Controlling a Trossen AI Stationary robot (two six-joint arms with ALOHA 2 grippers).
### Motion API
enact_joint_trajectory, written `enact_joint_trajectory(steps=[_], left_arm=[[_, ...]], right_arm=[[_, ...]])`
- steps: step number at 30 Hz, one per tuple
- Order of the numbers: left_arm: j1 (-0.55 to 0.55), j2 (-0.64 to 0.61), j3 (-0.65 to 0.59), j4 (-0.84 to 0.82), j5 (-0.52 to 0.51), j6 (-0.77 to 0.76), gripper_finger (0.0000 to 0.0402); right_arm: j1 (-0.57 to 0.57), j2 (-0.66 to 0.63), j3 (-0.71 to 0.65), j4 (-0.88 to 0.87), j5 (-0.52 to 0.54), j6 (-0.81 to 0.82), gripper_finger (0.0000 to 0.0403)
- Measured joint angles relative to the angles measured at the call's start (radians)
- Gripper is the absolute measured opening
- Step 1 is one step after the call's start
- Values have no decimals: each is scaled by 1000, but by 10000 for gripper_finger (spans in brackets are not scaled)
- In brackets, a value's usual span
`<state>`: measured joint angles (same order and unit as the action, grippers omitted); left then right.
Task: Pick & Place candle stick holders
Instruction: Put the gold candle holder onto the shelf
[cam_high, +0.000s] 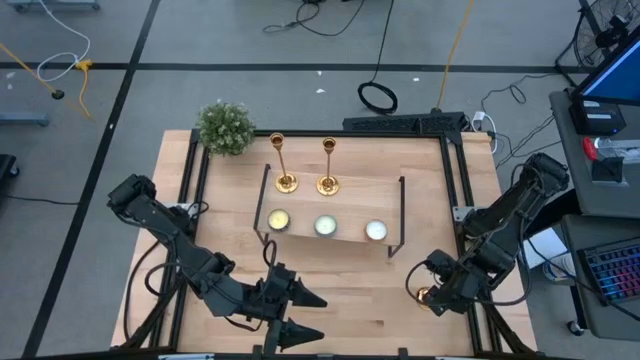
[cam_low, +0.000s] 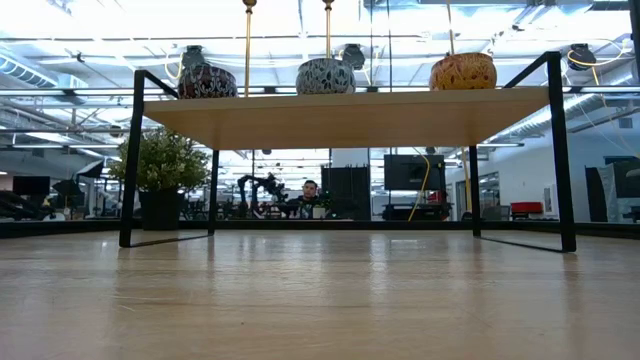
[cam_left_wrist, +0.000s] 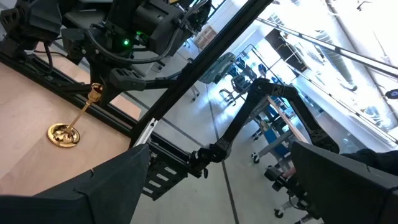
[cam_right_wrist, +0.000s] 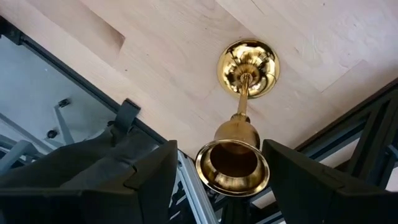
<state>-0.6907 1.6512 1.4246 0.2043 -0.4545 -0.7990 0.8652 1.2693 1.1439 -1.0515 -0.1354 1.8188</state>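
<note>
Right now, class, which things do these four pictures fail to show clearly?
- Third candlestick: in the high view the right gripper covers nearly all of it.
- Two shelf candlesticks: the low view's top edge cuts off their cups; the shelf hides their bases.
- Whether the right gripper's fingers touch the third candlestick: cannot tell, right wrist view.

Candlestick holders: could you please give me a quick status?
Right gripper open around third candlestick, near table's right edge. Left gripper open, idle at front. Two candlesticks on shelf. Nothing blocking.
</note>
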Motion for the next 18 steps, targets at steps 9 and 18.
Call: enact_joint_trajectory(steps=[9,18], left_arm=[[-2,0,0,0,0,-7,397],[-1,0,0,0,-1,-5,397]], right_arm=[[1,-1,0,-5,-50,1,228],[1,-1,0,-8,-24,-1,170]])
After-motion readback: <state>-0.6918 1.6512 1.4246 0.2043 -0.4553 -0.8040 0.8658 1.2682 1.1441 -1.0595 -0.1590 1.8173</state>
